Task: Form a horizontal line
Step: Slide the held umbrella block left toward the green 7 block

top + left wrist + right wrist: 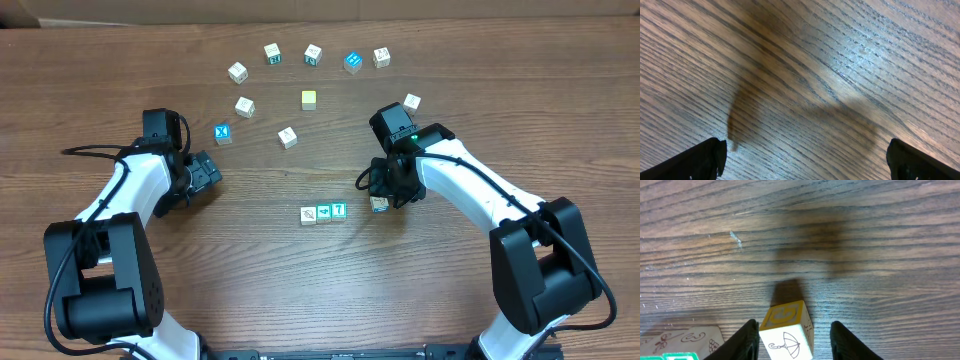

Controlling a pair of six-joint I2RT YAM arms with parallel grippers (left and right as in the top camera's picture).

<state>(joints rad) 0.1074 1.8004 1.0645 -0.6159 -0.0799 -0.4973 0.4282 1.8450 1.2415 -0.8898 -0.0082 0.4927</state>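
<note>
Teal and white faces already sit shoulder to shoulder near the middle of the table: three cubes touching in a short straight row, a white one on the left, a teal one, then the teal one marked 7. That is the horizontal line so far. The umbrella cube, yellow on one face and white with a drawn umbrella on another, stands on the wood between the fingers of my right gripper. It is off the row's right end, near it but apart from it. My right jaws are spread around that cube, not pinching it. There is clear wood between it and one finger, and the other finger is just beside it. My left gripper hangs over bare grain with its jaws wide and nothing between them, well away from the row. I judge the job about three parts done. What is left is to bring the umbrella cube flush against the 7 and level with the others. The remaining cubes lie scattered along the far side, among them a pale-yellow cube.
</note>
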